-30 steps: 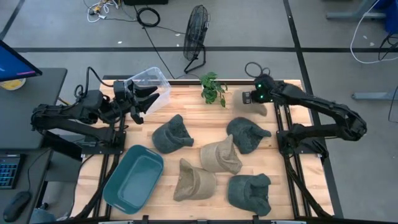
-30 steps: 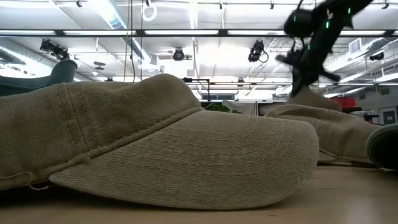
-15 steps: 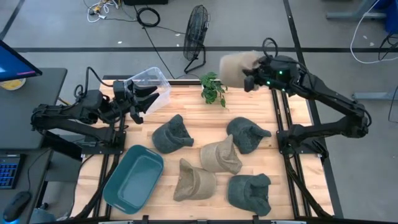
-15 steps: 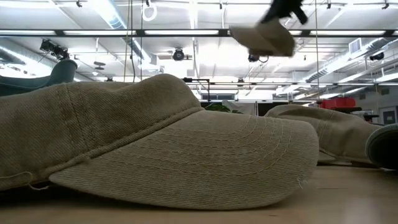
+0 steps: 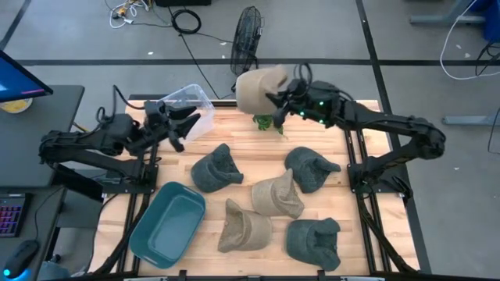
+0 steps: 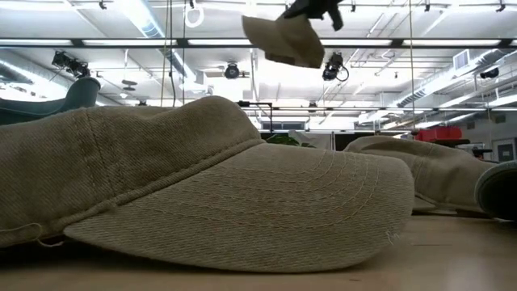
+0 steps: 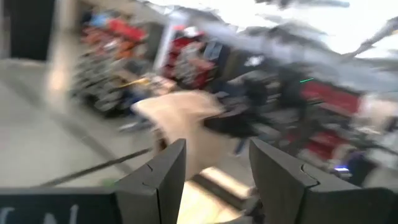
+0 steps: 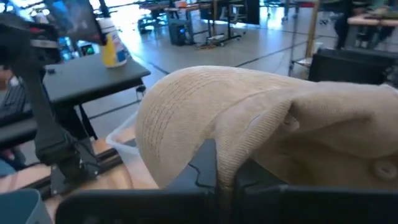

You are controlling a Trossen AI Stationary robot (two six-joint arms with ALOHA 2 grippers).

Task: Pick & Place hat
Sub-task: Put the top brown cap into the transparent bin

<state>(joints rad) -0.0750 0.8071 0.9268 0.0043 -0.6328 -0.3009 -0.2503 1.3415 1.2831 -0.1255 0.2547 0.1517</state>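
- Tan cloth hat [image 5: 258, 90], seen from above, hangs clamped in the right gripper [image 5: 283, 100], lifted over the table's far edge; its long axis runs away from the wrist toward the clear bin [image 5: 190, 105].
- Low view: the hat [image 6: 281, 39] rides high, brim tilted down.
- Left wrist view: the left gripper [image 7: 214, 165], fingers parted and empty, faces the hat [image 7: 186, 124].
- Right wrist view: the fingers pinch the fabric [image 8: 249, 124].

Hats: no readable text or logo.
Bins: no label legible.
Table: no markings legible.
Room background: signage too blurred to read.
Numbers: none legible.
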